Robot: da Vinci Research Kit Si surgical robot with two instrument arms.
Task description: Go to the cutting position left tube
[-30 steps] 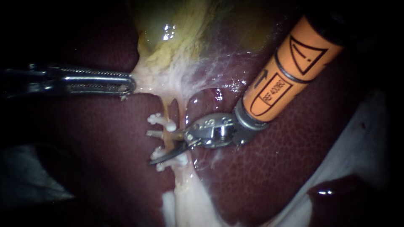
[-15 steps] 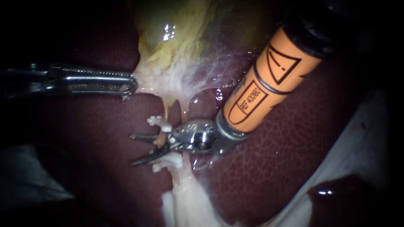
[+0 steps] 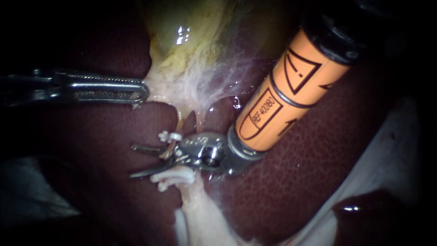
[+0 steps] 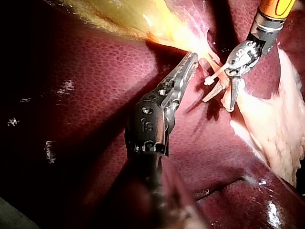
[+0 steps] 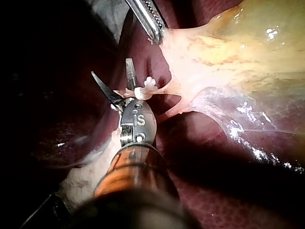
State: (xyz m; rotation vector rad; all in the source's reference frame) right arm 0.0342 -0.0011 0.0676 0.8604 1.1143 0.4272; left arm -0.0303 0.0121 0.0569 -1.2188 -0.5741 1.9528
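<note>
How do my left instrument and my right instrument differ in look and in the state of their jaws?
The left instrument is bare metal, straight jaws shut on pale tissue; the right instrument has an orange sleeve, curved blades open by the tube. Both lie over the liver.

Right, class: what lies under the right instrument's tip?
A tube passes between the right instrument's open blades, a white clip above, another below, liver beneath. Its stretch behind the hinge is covered.
</note>
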